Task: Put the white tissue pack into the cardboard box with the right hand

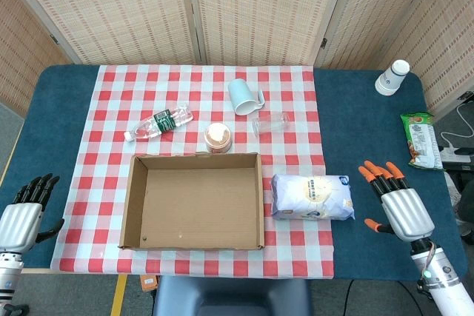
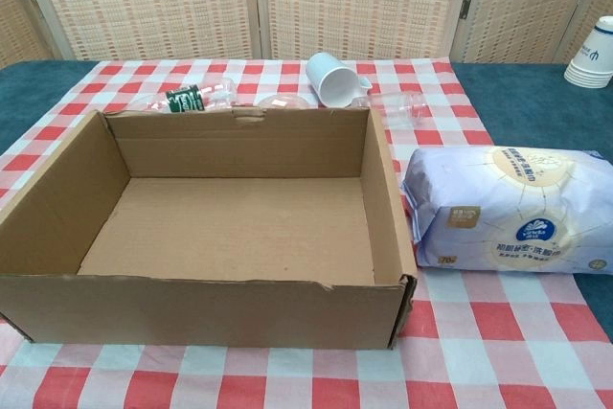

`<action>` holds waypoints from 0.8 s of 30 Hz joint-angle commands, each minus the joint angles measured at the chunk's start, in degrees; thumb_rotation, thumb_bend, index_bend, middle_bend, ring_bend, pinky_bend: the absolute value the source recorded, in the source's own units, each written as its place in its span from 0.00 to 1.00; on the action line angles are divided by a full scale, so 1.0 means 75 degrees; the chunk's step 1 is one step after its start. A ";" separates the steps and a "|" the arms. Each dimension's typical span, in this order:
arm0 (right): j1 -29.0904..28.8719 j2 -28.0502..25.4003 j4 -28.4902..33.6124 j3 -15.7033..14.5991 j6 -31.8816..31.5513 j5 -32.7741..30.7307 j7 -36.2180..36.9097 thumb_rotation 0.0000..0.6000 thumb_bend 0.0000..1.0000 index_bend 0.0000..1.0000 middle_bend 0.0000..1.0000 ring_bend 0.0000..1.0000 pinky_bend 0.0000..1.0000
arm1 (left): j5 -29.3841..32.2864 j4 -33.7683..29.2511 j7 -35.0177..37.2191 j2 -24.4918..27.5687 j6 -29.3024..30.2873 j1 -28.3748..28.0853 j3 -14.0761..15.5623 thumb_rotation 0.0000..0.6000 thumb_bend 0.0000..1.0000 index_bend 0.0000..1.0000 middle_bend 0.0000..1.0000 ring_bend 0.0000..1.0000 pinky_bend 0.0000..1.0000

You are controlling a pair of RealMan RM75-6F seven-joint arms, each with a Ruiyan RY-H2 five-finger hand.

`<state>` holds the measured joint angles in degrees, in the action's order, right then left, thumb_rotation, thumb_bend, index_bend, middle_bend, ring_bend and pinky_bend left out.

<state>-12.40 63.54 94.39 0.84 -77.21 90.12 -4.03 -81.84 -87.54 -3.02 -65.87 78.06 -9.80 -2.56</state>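
The white tissue pack (image 1: 311, 197) (image 2: 512, 210) lies flat on the checked cloth, just right of the cardboard box (image 1: 139, 205) (image 2: 388, 174). The box is open at the top and holds nothing. My right hand (image 1: 396, 203) hovers over the blue table to the right of the pack, fingers spread and orange-tipped, a short gap from it and holding nothing. My left hand (image 1: 24, 209) sits at the table's left front edge, fingers apart and holding nothing. Neither hand shows in the chest view.
Behind the box lie a plastic bottle (image 1: 158, 124), a small round tub (image 1: 217, 138), a white mug (image 1: 244, 96) on its side and a clear cup (image 1: 270, 123). A paper cup stack (image 1: 392, 78) and a green snack packet (image 1: 420, 140) sit at the far right.
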 commanded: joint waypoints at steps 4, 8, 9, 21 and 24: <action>0.0045 -0.0057 0.0033 -0.0005 -0.0080 0.0025 0.0018 1.00 0.00 0.00 0.00 0.00 0.00 | 0.0004 0.0018 -0.0034 -0.0024 -0.0019 -0.0016 -0.0004 1.00 0.28 0.03 0.00 0.00 0.13; 0.0091 -0.0132 0.0112 -0.0039 -0.0147 0.0085 0.0059 1.00 0.00 0.00 0.00 0.00 0.00 | 0.0003 0.0038 -0.0048 -0.0037 -0.0050 -0.0028 0.0006 1.00 0.28 0.03 0.00 0.00 0.13; 0.0102 -0.0158 0.0143 -0.0050 -0.0161 0.0103 0.0069 1.00 0.00 0.00 0.00 0.00 0.00 | 0.0006 0.0043 -0.0044 -0.0041 -0.0054 -0.0033 0.0000 1.00 0.28 0.03 0.00 0.00 0.13; 0.0154 -0.0170 0.0138 -0.0066 -0.0244 0.0190 0.0178 1.00 0.00 0.00 0.00 0.00 0.00 | -0.0050 0.0020 -0.0017 -0.0012 0.0109 0.0026 -0.0010 1.00 0.28 0.03 0.00 0.00 0.13; 0.0126 -0.0238 0.0196 -0.0097 -0.0160 0.0218 0.0125 1.00 0.00 0.00 0.00 0.00 0.00 | -0.0055 0.0063 0.0044 -0.0065 0.0191 0.0039 -0.0054 1.00 0.28 0.02 0.00 0.00 0.13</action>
<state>-11.37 61.89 95.72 0.20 -78.58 91.69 -2.99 -82.21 -87.27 -2.88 -66.16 79.15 -9.57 -2.79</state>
